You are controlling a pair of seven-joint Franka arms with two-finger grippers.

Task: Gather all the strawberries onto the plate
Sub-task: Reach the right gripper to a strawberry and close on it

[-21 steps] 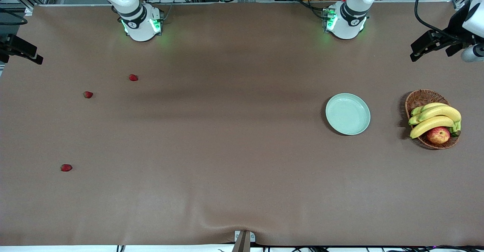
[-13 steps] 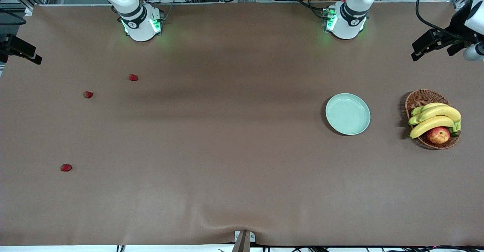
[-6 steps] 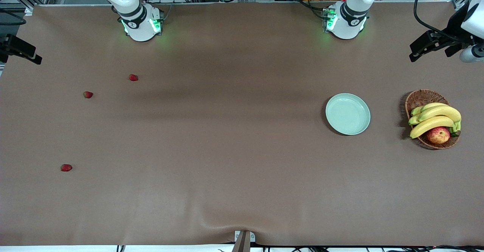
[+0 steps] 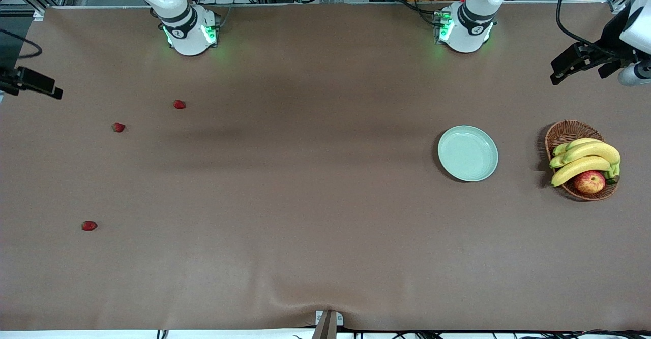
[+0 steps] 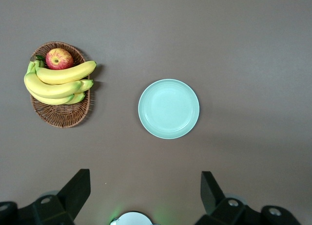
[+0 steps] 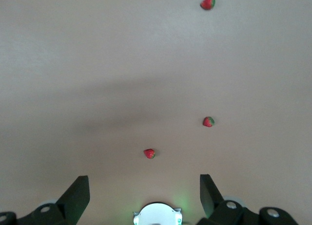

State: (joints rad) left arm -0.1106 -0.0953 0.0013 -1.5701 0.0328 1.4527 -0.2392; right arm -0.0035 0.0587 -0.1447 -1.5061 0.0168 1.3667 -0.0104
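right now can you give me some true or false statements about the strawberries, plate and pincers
1. All three strawberries lie on the table toward the right arm's end. True.
2. One strawberry already sits in the plate. False: the plate holds nothing.
3. The plate stands beside the wicker basket, apart from it. True.
4. The left pincer grips a banana. False: it is open, holding nothing; the bananas lie in the basket.
5. The right pincer is open. True.

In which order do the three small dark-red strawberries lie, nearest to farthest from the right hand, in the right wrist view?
1. Strawberry by the right arm's base.
2. Strawberry toward the right arm's table end.
3. Strawberry nearest the front camera.
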